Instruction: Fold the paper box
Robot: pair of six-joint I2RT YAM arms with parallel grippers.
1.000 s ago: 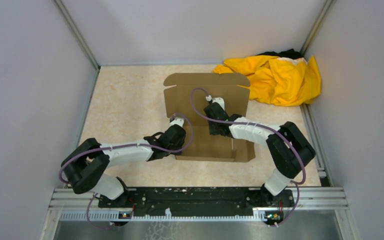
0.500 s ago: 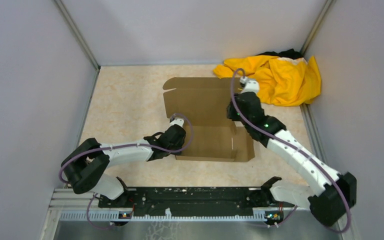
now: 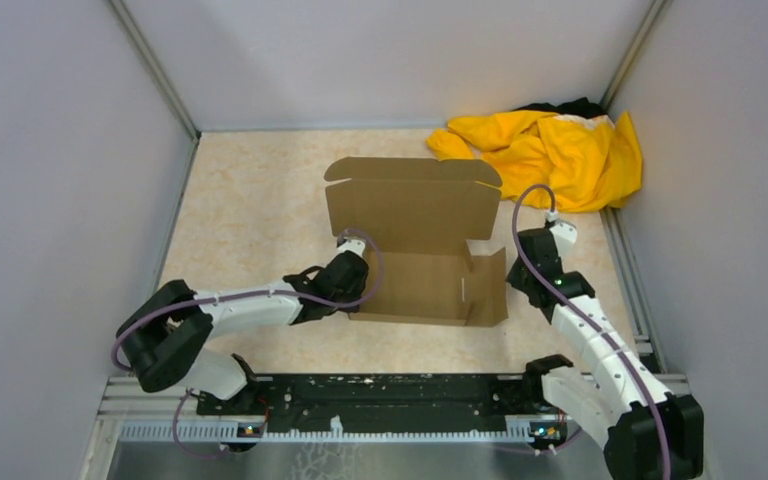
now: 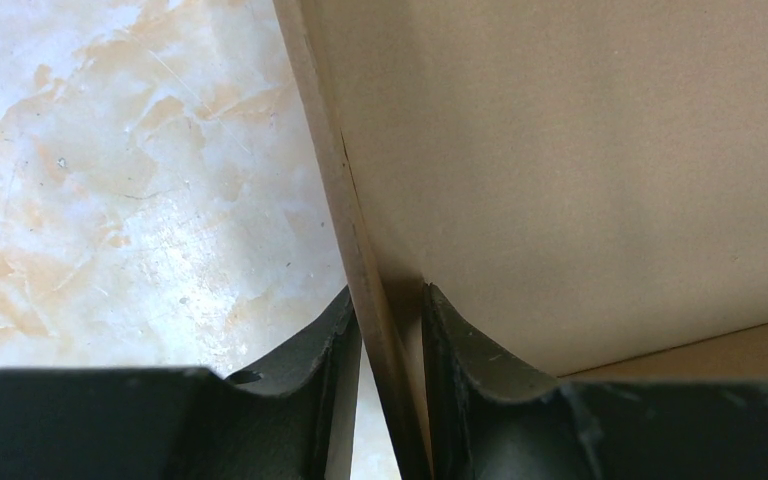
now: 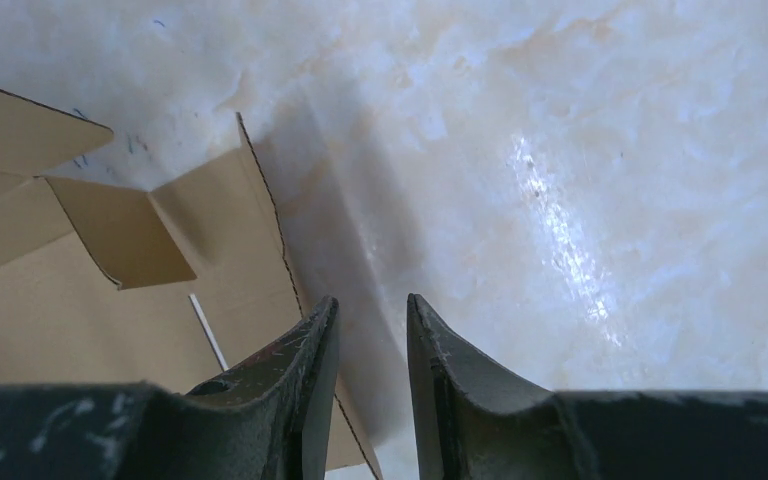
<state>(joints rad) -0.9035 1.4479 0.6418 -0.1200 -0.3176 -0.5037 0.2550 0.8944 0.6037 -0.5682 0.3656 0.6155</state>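
The brown cardboard paper box lies mid-table, its lid panel standing upright at the back and its right side flap raised. My left gripper is at the box's left wall. In the left wrist view the gripper is shut on that wall's edge. My right gripper hangs just right of the box, not touching it. In the right wrist view the gripper is slightly open and empty over the bare table, with the box's right flap to its left.
A crumpled yellow cloth lies in the back right corner. Grey walls enclose the marble-patterned table on three sides. A black rail runs along the near edge.
My right arm left the inside of the box, swung past the back right corner and came down beside the box's right side. The lid stands more upright. The left gripper kept its hold.
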